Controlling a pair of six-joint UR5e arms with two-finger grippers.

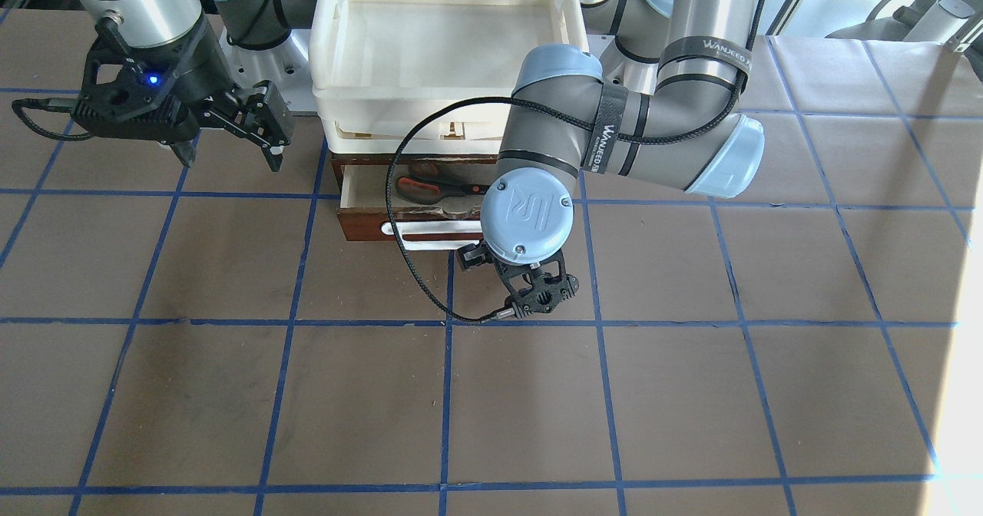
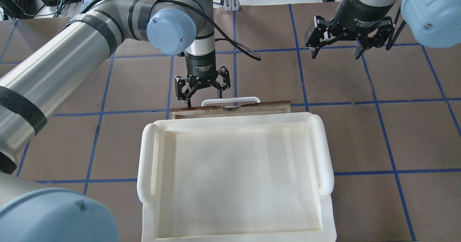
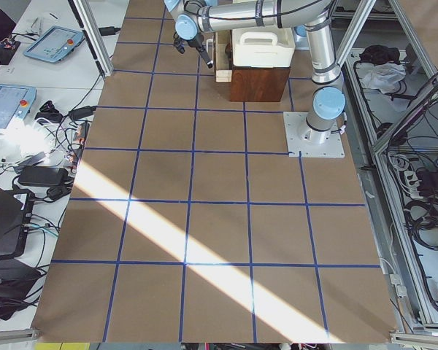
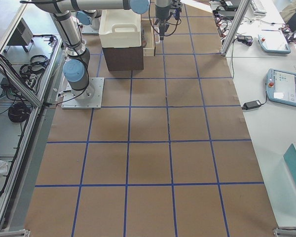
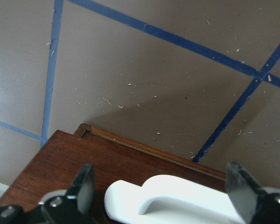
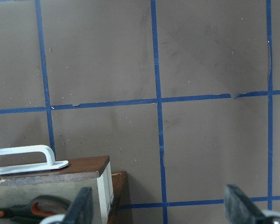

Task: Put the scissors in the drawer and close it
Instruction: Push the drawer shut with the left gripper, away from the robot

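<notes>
Orange-looped scissors [image 1: 436, 190], pale plywood drawer [image 1: 362, 228]

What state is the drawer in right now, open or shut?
Open. The drawer juts out from under the white tray, and the scissors lie in plain view inside it.

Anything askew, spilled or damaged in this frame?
Nothing stands out. The small orange-and-grey-handled scissors lie flat inside the shallow plywood drawer with the dark wooden front, which is partly open. The left end effector is open by its white bar handle.
</notes>
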